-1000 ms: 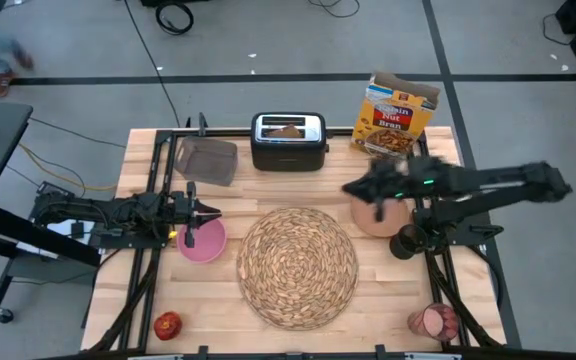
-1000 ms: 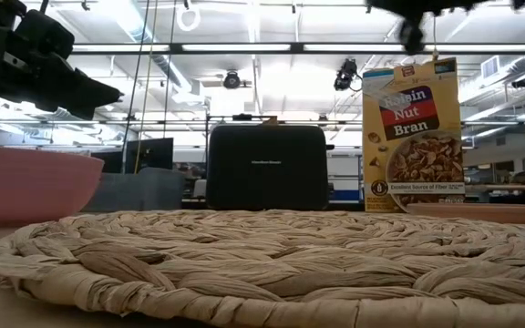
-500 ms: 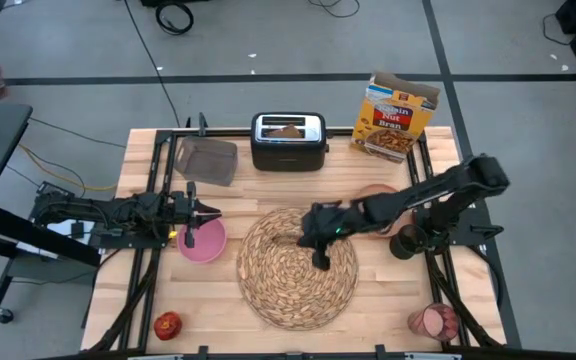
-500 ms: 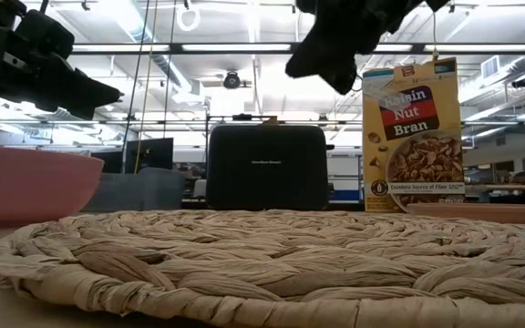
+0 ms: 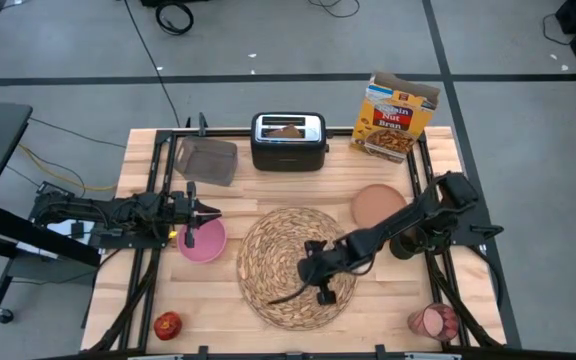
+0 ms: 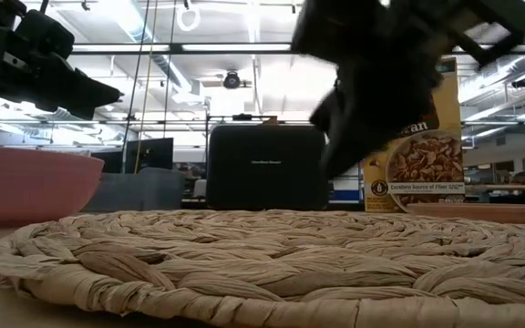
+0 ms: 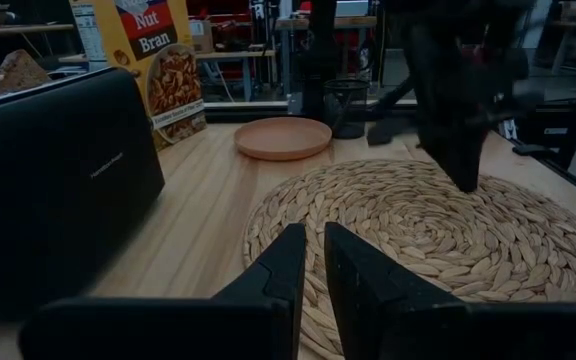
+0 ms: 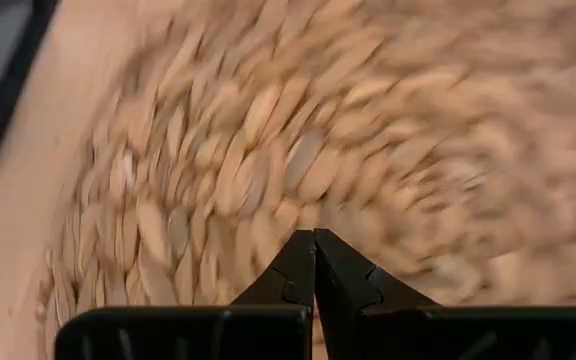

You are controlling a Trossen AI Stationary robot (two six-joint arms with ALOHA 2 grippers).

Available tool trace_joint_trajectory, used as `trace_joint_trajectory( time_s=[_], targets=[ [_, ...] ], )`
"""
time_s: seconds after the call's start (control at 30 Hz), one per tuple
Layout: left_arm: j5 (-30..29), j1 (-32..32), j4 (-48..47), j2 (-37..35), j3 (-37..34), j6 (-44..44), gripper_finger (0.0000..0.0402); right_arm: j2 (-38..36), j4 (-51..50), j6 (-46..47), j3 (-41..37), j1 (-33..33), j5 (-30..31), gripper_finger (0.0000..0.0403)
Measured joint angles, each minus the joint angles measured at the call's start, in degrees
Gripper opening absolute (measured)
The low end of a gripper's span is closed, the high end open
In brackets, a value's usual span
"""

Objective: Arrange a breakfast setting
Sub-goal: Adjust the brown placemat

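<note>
- The right gripper (image 5: pixel 320 290) is hanging low over the round woven straw placemat (image 5: pixel 278 250), toward the mat's front-right part; its fingers (image 8: pixel 313 262) are pressed together with nothing between them.
- The left gripper (image 5: pixel 211 212) is waiting at the table's left side, just above the pink bowl (image 5: pixel 202 241); its fingers (image 7: pixel 290 265) are nearly touching — only a thin slit showing — and pinching nothing.
- The placemat is lying flat in the middle of the table, bare on top.
- The pink bowl is sitting just beside the mat's left edge.
- The salmon-tan plate (image 5: pixel 377 204) is resting on the wood behind and to the right of the mat, empty.
- The toast slice (image 5: pixel 287 128) is standing in the slot of the black-and-silver toaster (image 5: pixel 288 150) at the table's back.
- The small red apple (image 5: pixel 168 324) is lying at the front-left corner — well apart from the mat.
- The translucent pinkish-red cup (image 5: pixel 432 321) is sitting at the front-right corner.
- The yellow cereal box (image 5: pixel 396 118) is standing at the back right.
</note>
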Motion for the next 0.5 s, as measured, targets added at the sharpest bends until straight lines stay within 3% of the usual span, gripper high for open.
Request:
trace_joint_trajectory(
  time_s=[0.5],
  targets=[
    [0.0,0.0,0.0,0.0,0.0,0.0,0.0050,3.7,0.0,-1.2,0.2,-4.8,-0.2,0.0009]
  ],
)
